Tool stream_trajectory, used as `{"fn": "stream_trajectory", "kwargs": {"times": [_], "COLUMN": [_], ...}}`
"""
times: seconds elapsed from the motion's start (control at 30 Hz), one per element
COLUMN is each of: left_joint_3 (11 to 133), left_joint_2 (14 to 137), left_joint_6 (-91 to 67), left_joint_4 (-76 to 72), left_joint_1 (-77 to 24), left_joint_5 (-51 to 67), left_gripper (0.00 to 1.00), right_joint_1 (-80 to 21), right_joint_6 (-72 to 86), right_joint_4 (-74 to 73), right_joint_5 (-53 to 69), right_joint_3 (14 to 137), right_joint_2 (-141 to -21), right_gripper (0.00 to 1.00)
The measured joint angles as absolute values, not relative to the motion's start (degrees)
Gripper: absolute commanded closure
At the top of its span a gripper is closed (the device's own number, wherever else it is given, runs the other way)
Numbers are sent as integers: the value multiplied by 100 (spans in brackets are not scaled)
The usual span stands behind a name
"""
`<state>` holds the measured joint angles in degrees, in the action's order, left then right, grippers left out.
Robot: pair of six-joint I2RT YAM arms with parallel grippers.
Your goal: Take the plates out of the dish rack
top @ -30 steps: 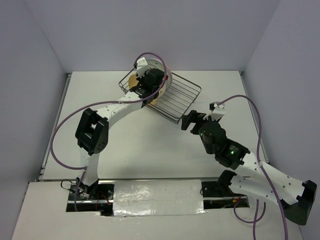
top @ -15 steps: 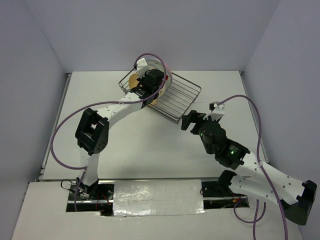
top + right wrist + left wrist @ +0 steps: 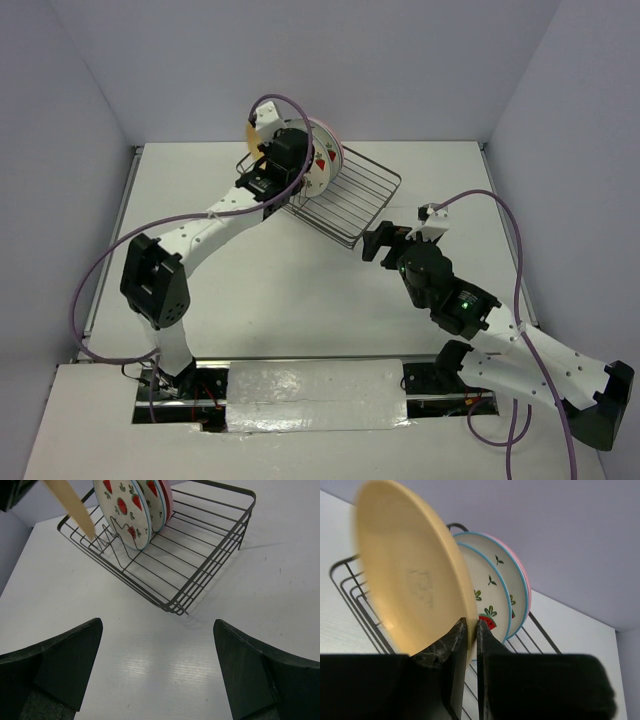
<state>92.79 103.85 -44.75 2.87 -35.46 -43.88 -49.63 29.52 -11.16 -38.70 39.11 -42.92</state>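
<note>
The tan-orange plate (image 3: 410, 580) is held by its lower rim, pinched between the left fingers (image 3: 464, 630), which are closed narrowly on its edge. It is tilted, with its top leaning away from the other plates, and it is seen over the 10 o'clock end of the dish rack (image 3: 350, 200); from the right wrist view its lower edge overlaps the wires there, so it cannot be told whether it is clear of them.

Just behind it, three plates are stood upright on edge in the rack's wavy divider: two white fruit-print plates (image 3: 122, 510) with blue rims, packed close together, and the pink plate (image 3: 525, 585) behind them (only its rim is shown). The rest of the rack, toward 4 o'clock, is bare wire.

The rack is set on the white table (image 3: 300, 310) at about 12 o'clock in the top view, turned at an angle to the table's edges.

The right fingers (image 3: 70, 660) are spread wide with nothing between them. They are held high over the table, just off the rack's 5 o'clock corner, and are pointed toward it.
</note>
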Motion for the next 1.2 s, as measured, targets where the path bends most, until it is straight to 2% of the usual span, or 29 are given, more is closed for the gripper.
{"fn": "stream_trajectory", "kwargs": {"times": [0.3,0.5,0.67,0.8,1.03,1.2], "left_joint_3": [9087,9085,9682,9489,8307,8200], "left_joint_2": [9480,9041,9181,9292,9513,9931], "left_joint_6": [-3951,-3905,-4272,-4635,-5223,-5439], "left_joint_4": [370,1109,2753,3621,4305,4390], "left_joint_1": [-3503,-3492,-3085,-2517,-1909,-1699], "left_joint_5": [-4517,-5100,-5527,-5553,-5236,-4943], "left_gripper": [100,100,100,100,100,100], "right_joint_1": [-4963,-4963,-4963,-4963,-4963,-4963], "right_joint_6": [2945,2945,2945,2947,2958,2954], "right_joint_4": [-1118,-1118,-1118,-1120,-1229,-1367], "right_joint_5": [-3859,-3859,-3861,-3883,-3935,-3920], "right_joint_3": [3911,3911,3911,3918,4106,4226], "right_joint_2": [-4305,-4340,-4362,-4464,-4873,-5057], "right_gripper": [1,1,1,1,1,0]}}
